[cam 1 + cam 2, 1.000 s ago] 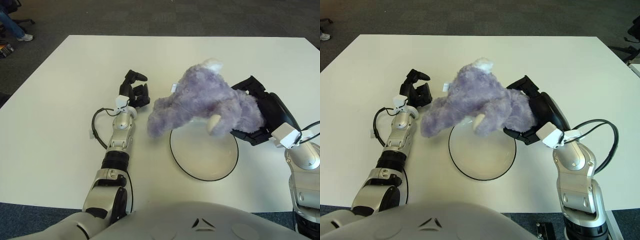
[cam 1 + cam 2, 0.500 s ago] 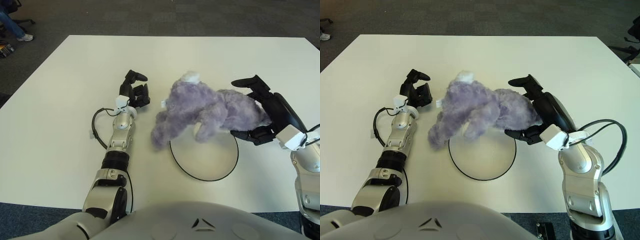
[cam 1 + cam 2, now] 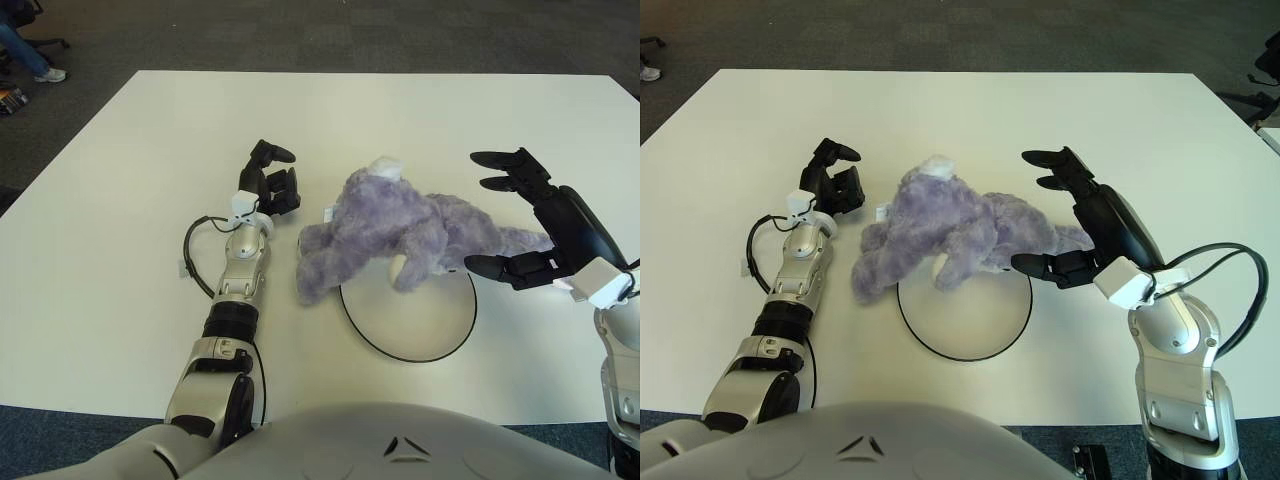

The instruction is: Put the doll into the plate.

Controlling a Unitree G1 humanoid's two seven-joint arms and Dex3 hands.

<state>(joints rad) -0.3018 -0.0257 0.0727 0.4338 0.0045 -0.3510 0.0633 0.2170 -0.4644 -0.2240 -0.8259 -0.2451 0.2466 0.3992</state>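
A fluffy purple doll (image 3: pixel 405 228) with a white ear tuft lies stretched across the far rim of the round white plate (image 3: pixel 415 318), one end hanging off the plate's left side onto the table. My right hand (image 3: pixel 522 215) stands just right of the doll with fingers spread wide, apart from the fur except perhaps at the thumb tip near the doll's right end. My left hand (image 3: pixel 270 184) shows on the table to the left of the doll, away from it, fingers loosely curled and holding nothing.
The white table (image 3: pixel 130 180) stretches all around. A black cable (image 3: pixel 197 255) loops beside my left forearm. Dark carpet lies beyond the far edge, with a person's shoe (image 3: pixel 45 73) at the top left.
My right hand opened its fingers and let the doll go onto the plate's far rim. The left hand stayed still.
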